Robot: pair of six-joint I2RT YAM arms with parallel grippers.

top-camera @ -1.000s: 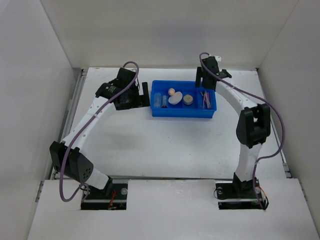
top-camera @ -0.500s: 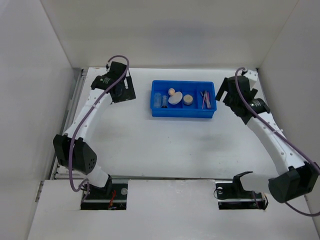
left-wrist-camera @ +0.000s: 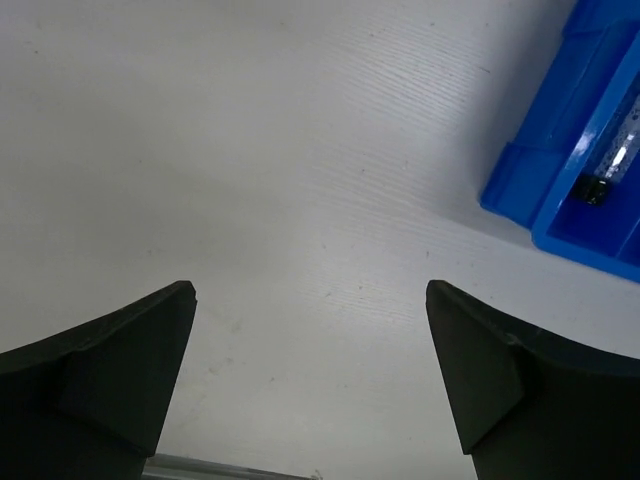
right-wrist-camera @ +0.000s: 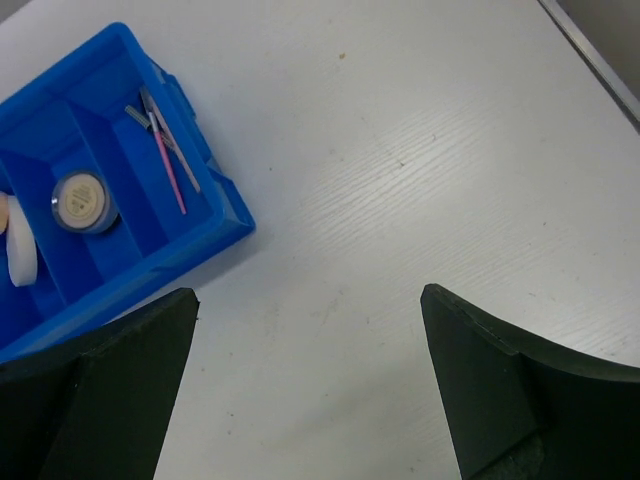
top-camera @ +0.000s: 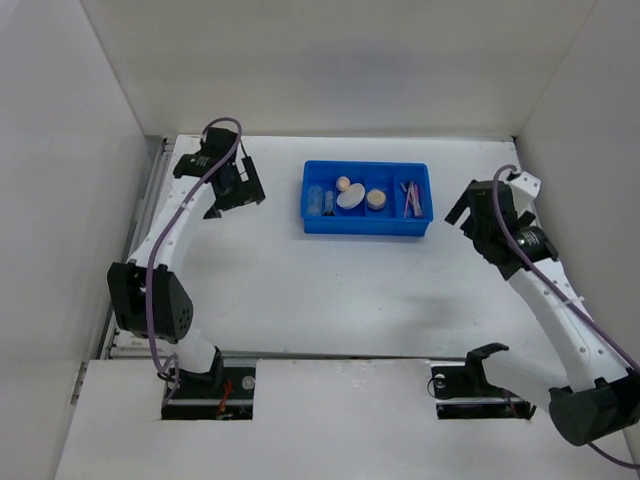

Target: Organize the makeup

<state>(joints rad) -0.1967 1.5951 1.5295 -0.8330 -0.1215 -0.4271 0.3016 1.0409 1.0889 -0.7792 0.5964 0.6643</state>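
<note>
While both arms are held out toward the side edges of the table (top-camera: 330, 290), the makeup (top-camera: 350, 198) is contained in the blue tray (top-camera: 366, 226) near the middle of the far edge. Listed from the tray's left end: clear tube (top-camera: 315, 199), peach sponge (top-camera: 343, 184), cream puff (right-wrist-camera: 20, 255), round compact (right-wrist-camera: 80, 200), pencils (right-wrist-camera: 165, 150). Left gripper (left-wrist-camera: 308, 320) and right gripper (right-wrist-camera: 308, 320) are shown with fingers spread wide, nothing held.

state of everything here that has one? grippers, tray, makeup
left gripper: open, empty, above bare table
right gripper: open, empty, above bare table
blue tray: upright on table, loaded
pencils: lying in tray's right-end compartment
round compact: flat, compartment beside the pencils
cream puff: in tray, middle
peach sponge: in tray, beside puff
clear tube: in tray's left-end compartment
</note>
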